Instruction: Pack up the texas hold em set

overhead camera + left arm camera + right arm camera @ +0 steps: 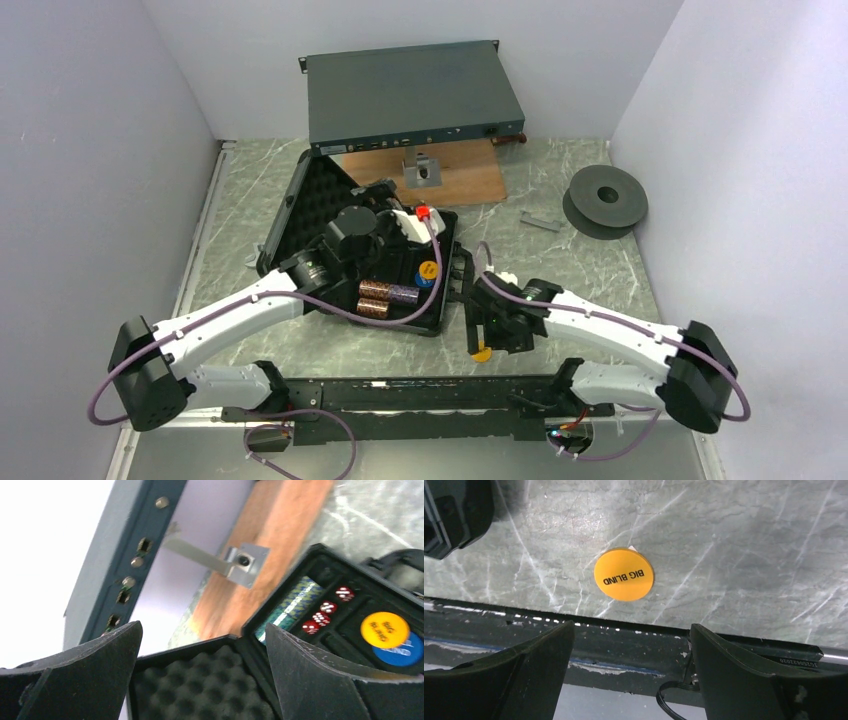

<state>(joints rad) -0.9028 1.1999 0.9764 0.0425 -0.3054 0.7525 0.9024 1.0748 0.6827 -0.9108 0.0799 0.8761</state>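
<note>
The right gripper [631,630], jaws spread, hangs over the disc [624,574] just ahead of it. The disc seems thin, stiff, slippery: pinch across its rim.

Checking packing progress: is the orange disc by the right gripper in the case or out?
Out. The disc lies flat on the table, just ahead of the open right gripper, apart from the case.

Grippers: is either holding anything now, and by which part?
Nothing is held: the left gripper is open over the case's foam lid; the right gripper is open above the orange BIG BLIND disc, not touching it.
</note>
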